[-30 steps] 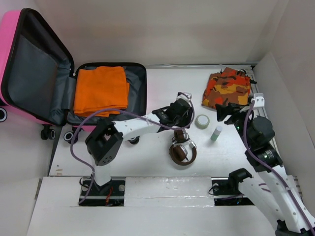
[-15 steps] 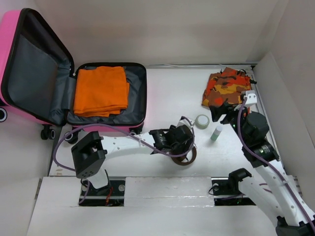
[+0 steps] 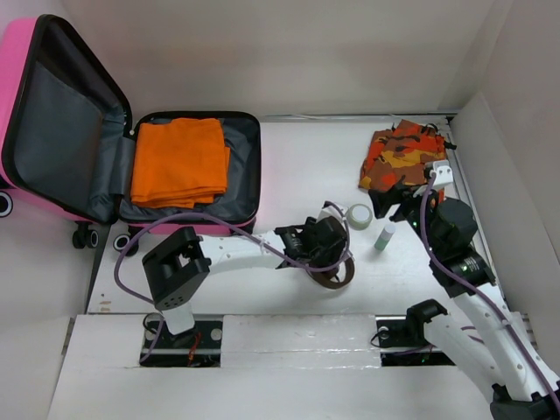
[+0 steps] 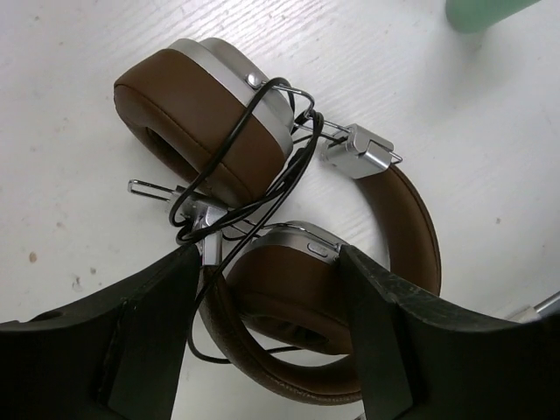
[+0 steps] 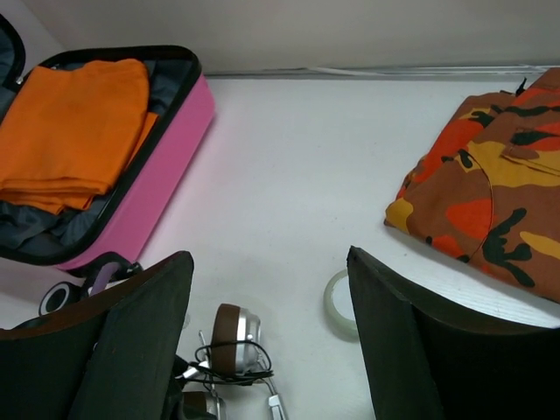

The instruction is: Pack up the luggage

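Note:
The hot-pink luggage point(image 3: 16, 61) lies open at the far left, with a folded orange cloth point(image 3: 179, 162) in its dark grey lower half. It also shows in the right wrist view point(image 5: 166, 149). Brown headphones point(image 3: 337, 275) with a tangled black cable lie at the table's middle. My left gripper point(image 3: 319, 245) is down on them, and its fingers are open either side of the nearer ear cup point(image 4: 289, 280). My right gripper point(image 3: 394, 203) hovers open and empty above the table at the right, near a tape roll point(image 3: 359, 215).
A camouflage cloth point(image 3: 402, 157) in orange, red and brown lies folded at the back right. A small green bottle point(image 3: 384, 237) stands beside the tape roll. White walls close the right side and the back of the table.
My left arm came down from above the headphones and set its open fingers round one ear cup; the headphones have shifted slightly. My right gripper moved a little left.

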You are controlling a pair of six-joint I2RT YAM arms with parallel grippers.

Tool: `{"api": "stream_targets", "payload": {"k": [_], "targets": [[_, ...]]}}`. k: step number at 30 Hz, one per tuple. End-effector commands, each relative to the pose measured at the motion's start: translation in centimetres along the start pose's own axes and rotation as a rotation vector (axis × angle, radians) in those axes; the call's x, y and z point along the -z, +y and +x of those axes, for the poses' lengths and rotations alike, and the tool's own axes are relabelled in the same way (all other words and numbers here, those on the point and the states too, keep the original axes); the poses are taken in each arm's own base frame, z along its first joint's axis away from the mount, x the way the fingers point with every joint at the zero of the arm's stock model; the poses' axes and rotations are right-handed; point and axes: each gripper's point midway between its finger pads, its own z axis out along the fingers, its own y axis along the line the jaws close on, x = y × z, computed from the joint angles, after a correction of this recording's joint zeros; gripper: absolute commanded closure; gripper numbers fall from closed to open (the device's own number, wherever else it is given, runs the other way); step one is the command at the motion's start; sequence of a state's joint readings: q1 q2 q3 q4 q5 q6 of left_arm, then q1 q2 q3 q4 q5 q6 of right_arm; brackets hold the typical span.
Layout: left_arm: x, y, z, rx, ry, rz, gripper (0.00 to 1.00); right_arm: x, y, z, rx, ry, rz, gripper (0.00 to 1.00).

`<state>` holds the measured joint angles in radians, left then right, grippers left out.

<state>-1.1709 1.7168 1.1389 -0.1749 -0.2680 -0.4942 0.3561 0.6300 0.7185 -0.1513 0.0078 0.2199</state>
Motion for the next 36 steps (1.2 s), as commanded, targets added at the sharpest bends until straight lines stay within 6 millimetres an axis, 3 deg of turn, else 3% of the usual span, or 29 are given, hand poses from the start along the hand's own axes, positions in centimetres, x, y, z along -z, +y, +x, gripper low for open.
{"api": "stream_targets", "payload": {"k": [1, 5, 8, 9, 12, 13, 18, 22, 23, 29, 31, 33, 36], "targets": [[-1.2, 1.1, 3.7, -0.018, 0.124, 0.016, 0.42, -0.1, 1.0, -1.6, 0.013, -0.049, -0.043, 0.23], [-1.3, 0.6, 4.0, -0.003, 0.13, 0.044, 0.34, -0.3, 1.2, -1.3, 0.014, -0.038, -0.052, 0.23], [-2.1, 0.9, 5.4, -0.014, 0.176, 0.027, 0.37, -0.2, 1.3, -1.3, 0.014, -0.036, -0.061, 0.23], [-2.1, 1.1, 5.6, -0.016, 0.183, 0.023, 0.43, -0.2, 1.3, -1.3, 0.014, -0.036, -0.061, 0.23], [-1.7, 1.3, 5.7, -0.014, 0.176, 0.027, 0.79, -0.3, 1.4, -1.5, 0.014, -0.045, -0.063, 0.23], [-1.4, 1.2, 5.4, -0.01, 0.161, 0.036, 1.0, -0.3, 1.4, -1.5, 0.014, -0.045, -0.063, 0.23], [-0.7, 1.5, 5.6, 0.002, 0.158, 0.037, 1.0, -0.3, 1.5, -1.5, 0.014, -0.043, -0.072, 0.23], [0.1, 2.3, 4.6, 0.013, 0.113, 0.002, 1.0, -0.3, 1.5, -1.5, 0.014, -0.043, -0.072, 0.23], [0.7, 2.7, 3.2, 0.019, 0.065, -0.024, 1.0, -0.3, 1.5, -1.5, 0.014, -0.043, -0.072, 0.23], [3.0, 5.2, -0.2, 0.066, -0.033, -0.094, 1.0, -0.3, 1.5, -1.5, 0.014, -0.043, -0.072, 0.23], [4.6, 7.2, -2.6, 0.116, -0.109, -0.135, 1.0, -0.2, 1.7, -1.4, 0.014, -0.04, -0.081, 0.23], [5.1, 7.6, -3.3, 0.131, -0.127, -0.134, 1.0, -0.3, 1.7, -1.7, 0.015, -0.049, -0.083, 0.23], [6.8, 8.8, -6.1, 0.169, -0.212, -0.125, 1.0, -0.3, 1.7, -1.7, 0.015, -0.049, -0.083, 0.23]]}}
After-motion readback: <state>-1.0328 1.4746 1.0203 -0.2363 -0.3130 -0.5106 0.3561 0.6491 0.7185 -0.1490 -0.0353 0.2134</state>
